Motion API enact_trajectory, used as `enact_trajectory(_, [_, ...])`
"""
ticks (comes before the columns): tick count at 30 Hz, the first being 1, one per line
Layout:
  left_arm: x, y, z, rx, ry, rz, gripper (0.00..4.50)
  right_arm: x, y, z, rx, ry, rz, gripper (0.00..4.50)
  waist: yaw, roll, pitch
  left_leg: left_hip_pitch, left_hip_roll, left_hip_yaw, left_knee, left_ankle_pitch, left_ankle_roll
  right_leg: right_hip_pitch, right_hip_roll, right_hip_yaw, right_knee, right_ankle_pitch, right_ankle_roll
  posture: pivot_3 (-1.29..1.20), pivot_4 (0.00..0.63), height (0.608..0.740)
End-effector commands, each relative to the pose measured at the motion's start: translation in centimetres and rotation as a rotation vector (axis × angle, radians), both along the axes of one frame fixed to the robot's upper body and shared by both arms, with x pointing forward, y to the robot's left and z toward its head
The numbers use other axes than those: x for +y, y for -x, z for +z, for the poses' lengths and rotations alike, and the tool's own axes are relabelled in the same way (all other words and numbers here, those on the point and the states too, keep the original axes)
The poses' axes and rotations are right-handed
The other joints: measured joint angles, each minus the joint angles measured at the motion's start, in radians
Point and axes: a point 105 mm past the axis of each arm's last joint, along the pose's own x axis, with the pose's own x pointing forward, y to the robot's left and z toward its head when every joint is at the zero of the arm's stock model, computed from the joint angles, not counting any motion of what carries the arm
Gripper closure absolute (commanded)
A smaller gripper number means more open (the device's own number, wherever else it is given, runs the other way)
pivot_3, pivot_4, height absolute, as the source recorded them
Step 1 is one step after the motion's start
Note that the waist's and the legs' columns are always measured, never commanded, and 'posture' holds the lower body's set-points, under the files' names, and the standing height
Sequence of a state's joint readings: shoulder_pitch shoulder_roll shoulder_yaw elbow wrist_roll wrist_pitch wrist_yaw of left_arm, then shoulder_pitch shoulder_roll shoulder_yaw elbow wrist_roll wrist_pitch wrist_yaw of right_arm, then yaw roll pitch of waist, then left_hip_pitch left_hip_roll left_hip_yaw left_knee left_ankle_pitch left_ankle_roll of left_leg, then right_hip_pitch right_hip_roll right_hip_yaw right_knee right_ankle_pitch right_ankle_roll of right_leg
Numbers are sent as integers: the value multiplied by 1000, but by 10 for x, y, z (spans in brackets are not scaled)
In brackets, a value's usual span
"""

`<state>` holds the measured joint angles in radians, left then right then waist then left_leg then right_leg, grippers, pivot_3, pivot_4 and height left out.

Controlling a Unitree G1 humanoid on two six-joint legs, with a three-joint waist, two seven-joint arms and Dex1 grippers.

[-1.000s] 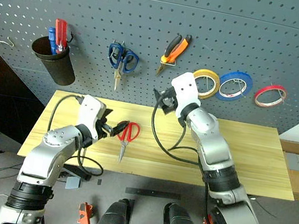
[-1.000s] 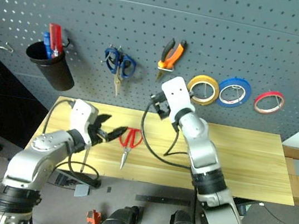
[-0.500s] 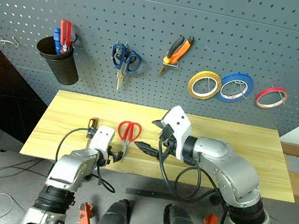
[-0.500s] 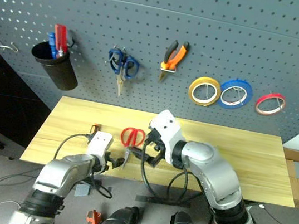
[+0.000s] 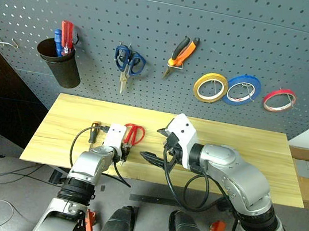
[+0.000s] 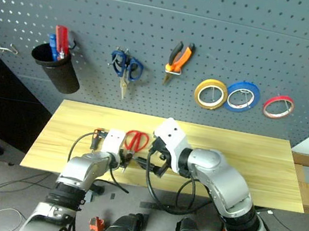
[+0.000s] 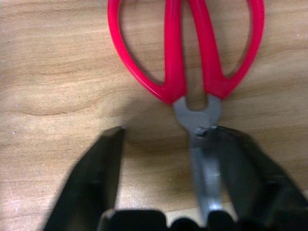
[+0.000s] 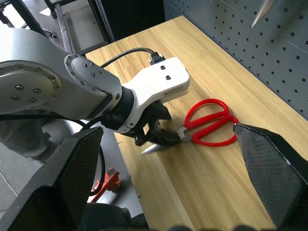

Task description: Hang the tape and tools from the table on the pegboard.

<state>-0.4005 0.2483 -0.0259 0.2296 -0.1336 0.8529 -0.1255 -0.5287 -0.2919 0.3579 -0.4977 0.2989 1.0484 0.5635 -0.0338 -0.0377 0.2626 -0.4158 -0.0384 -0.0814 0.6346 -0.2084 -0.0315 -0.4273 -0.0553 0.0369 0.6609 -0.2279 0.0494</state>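
Left claw (image 7: 166,139): has dropped to tabletop (image 5: 252,159), straddling red scissors (image 7: 187,53) at pivot, closing, not yet clamped.
Right claw (image 8: 168,159): released, pulled back from pegboard (image 5: 215,20).

**Task things on table and pegboard**

The red-handled scissors (image 5: 133,134) lie flat on the table (image 5: 241,157), left of its middle and nearer the front edge, handle loops toward the pegboard (image 5: 226,27), blades shut. The screwdriver (image 5: 95,126) lies near the left front part. The pliers (image 5: 181,51) hang nose down on the pegboard, and the yellow tape (image 5: 210,87) hangs just right of them
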Motion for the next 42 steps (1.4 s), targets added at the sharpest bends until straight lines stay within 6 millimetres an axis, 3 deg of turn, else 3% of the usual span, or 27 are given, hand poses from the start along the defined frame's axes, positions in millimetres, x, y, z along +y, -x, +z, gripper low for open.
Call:
enact_trajectory(1, [0, 2, -4, -5, -5, -16, 3181, 0, 4, 12, -32, -28, 12, 0, 0, 0, 0, 0, 0, 0, 0, 0, 0, 0, 0, 0, 0, 0, 0, -62, 223, 740])
enact_trajectory(4, [-2, 2, -3, -27, 9, -38, 4242, -3, 3, 11, -30, -20, 5, 0, 0, 0, 0, 0, 0, 0, 0, 0, 0, 0, 0, 0, 0, 0, 0, -62, 223, 740])
enact_trajectory(5, [-4, 2, -1, -42, 26, -48, 4271, -4, 2, 11, -32, -17, 1, 0, 0, 0, 0, 0, 0, 0, 0, 0, 0, 0, 0, 0, 0, 0, 0, -62, 222, 740])
enact_trajectory(11, [-12, 11, 10, -143, 60, -101, 4271, -13, -5, 14, -89, -2, -40, 0, -1, 0, 0, 0, 0, 0, 0, 0, 0, 0, 0, 0, -1, 0, 0, -65, 223, 740])
enact_trajectory(15, [-5, 16, 31, -283, 2, -145, 4271, -20, -4, 21, -155, 3, -35, 0, -1, 0, 0, -1, 0, 0, 0, 0, 0, 0, 0, 0, -2, 0, 0, -68, 226, 740])
enact_trajectory(21, [15, 36, 80, -625, -197, -244, 4271, -23, 9, 39, -335, -57, 53, 0, -2, 0, 0, -1, 1, 1, -1, 0, 0, 0, 0, 0, -4, 0, 0, -65, 227, 740])
enact_trajectory(24, [26, 49, 121, -876, -349, -252, 4271, -24, 12, 47, -393, -95, 84, 0, -1, 0, 0, -1, 3, 1, -3, 0, 1, 2, -1, 0, -10, 0, 0, -61, 227, 740])
enact_trajectory(29, [37, 64, 159, -1051, -467, -225, 4271, -25, 10, 59, -407, -158, 117, 0, 3, 0, 0, -1, 6, 1, -3, 0, 1, 4, 0, -2, -15, 3, -1, -35, 219, 740])
enact_trajectory(35, [38, 60, 186, -1148, -504, -218, 4271, -28, -4, 69, -422, -188, 95, 0, 4, 0, 0, -1, 6, 1, -3, 0, 1, 4, 2, -3, -15, 3, -1, -16, 204, 740])
enact_trajectory(42, [35, 33, 190, -1144, -490, -257, 4271, -26, -13, 73, -434, -191, 79, 0, 4, 0, 0, -1, 5, 2, -3, 0, 1, 4, 3, -4, -14, 3, -1, -20, 199, 740])
